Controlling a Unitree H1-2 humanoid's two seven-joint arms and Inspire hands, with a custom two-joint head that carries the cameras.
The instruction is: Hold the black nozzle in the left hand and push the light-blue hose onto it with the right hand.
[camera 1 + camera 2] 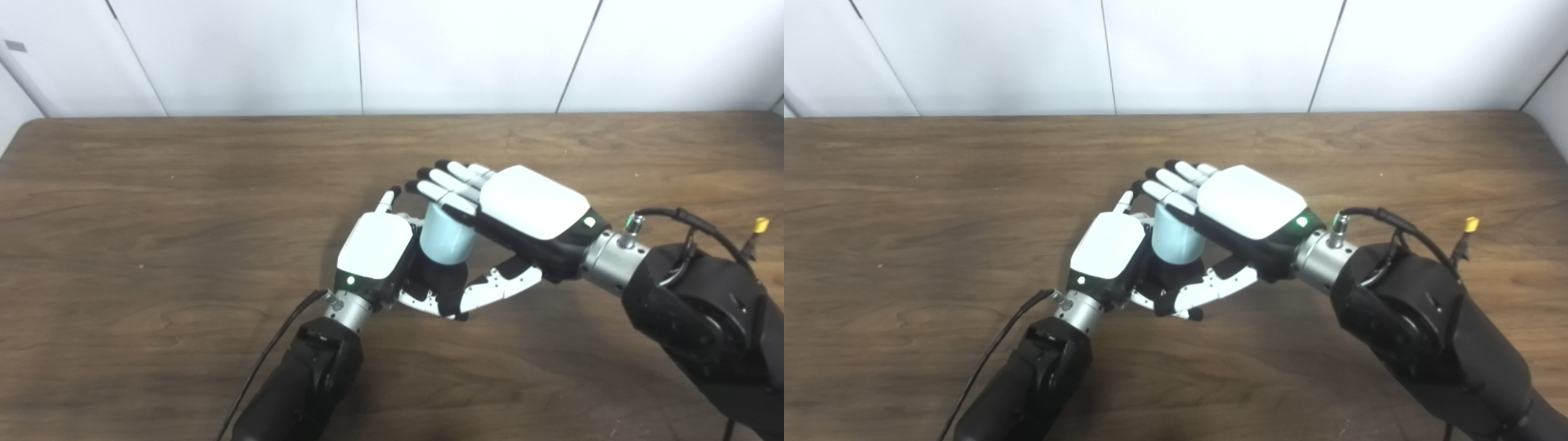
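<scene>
Both hands are met above the table (153, 184); left hand (375, 248) is closed around a mostly hidden black nozzle (447, 285); light-blue hose (449, 236) is pinched under the flat-fingered right hand (527, 205).

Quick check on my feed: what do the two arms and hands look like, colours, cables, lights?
Both match: the left hand and right hand have glossy white back plates, white fingers with black tips, black palms, a green light near each silver wrist, and black forearms. A black cable runs along the left forearm; a looped black cable and a yellow-tipped connector sit on the right.
</scene>
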